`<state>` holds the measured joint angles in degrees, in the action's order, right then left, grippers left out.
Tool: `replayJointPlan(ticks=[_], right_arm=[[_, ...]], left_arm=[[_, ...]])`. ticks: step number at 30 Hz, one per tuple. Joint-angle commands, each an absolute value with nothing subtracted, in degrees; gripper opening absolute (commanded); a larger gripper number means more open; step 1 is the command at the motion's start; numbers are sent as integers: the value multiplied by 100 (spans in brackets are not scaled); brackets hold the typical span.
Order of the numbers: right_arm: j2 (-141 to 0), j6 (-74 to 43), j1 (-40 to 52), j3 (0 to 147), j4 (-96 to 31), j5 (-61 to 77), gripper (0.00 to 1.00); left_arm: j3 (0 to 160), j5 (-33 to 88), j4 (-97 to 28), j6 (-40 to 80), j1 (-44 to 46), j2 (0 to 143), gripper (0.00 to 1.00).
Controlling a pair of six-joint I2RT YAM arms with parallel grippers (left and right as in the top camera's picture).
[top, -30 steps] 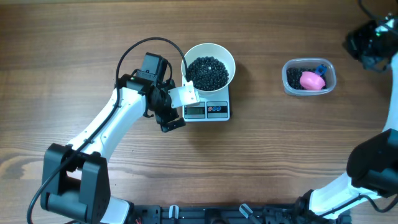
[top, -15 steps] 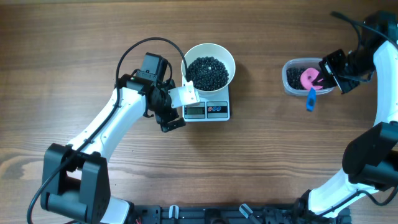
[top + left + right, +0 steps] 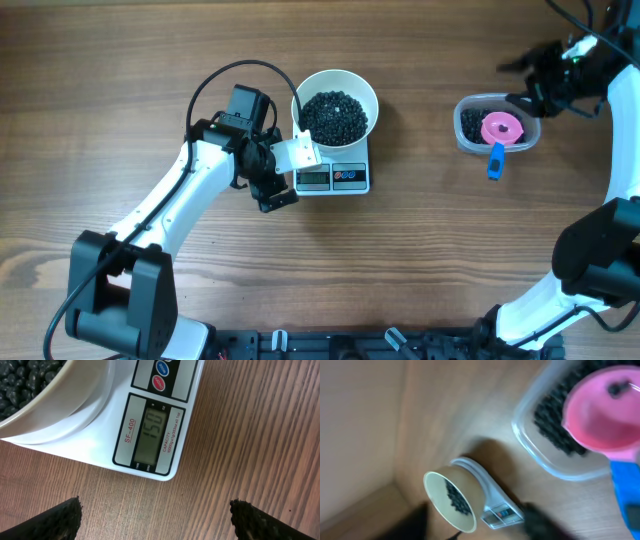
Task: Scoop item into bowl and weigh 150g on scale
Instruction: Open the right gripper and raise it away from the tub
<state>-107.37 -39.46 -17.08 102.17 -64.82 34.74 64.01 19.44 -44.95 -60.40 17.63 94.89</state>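
The item [image 3: 335,115] sits as a dark heap in the bowl [image 3: 336,74], and the bowl stands on the 12 o'clock end of the scale [image 3: 333,178]. A little more of it lies in the clear tub [image 3: 460,125], well apart at 3 o'clock.

Nearest me, the left gripper [image 3: 288,176] hangs at the scale's 9 o'clock edge with its jaws spread wide and nothing between them. Its camera looks straight down on the display [image 3: 151,435], which reads 150.

Further off to the right is what has just changed. Earlier the right gripper [image 3: 512,82] had the scoop by its blue handle at the tub's edge. Now the pink scoop [image 3: 501,128] lies in the tub on its own, and the blue handle [image 3: 495,162] pokes over the rim toward 6 o'clock. The right gripper has pulled away to about the tub's 1 o'clock, blurred but with its jaws apart and holding nothing.

To my eye that means the scooping is finished. The tool is back where the spare pellets are, the bowl is untouched, and the reading matches the target — the weighing looks done, provided nothing nudges the scale as the arms withdraw.
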Motion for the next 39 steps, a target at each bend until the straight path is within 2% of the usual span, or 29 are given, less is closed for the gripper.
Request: replayJointPlan(ticks=[1,6,39], right_arm=[[-10816,-3885,-1710,10348,-6386,3122,100],[-10816,-3916,-1710,10348,-6351,2169,100],[-10770,-3918,-1721,10344,-6001,2051,100]], left_arm=[[6379,2036,-4497,-6130,1789,9542,100],[6379,2036,-4497,-6130,1789,9542,100],[6379,2036,-4499,-6130,1789,9542,100]])
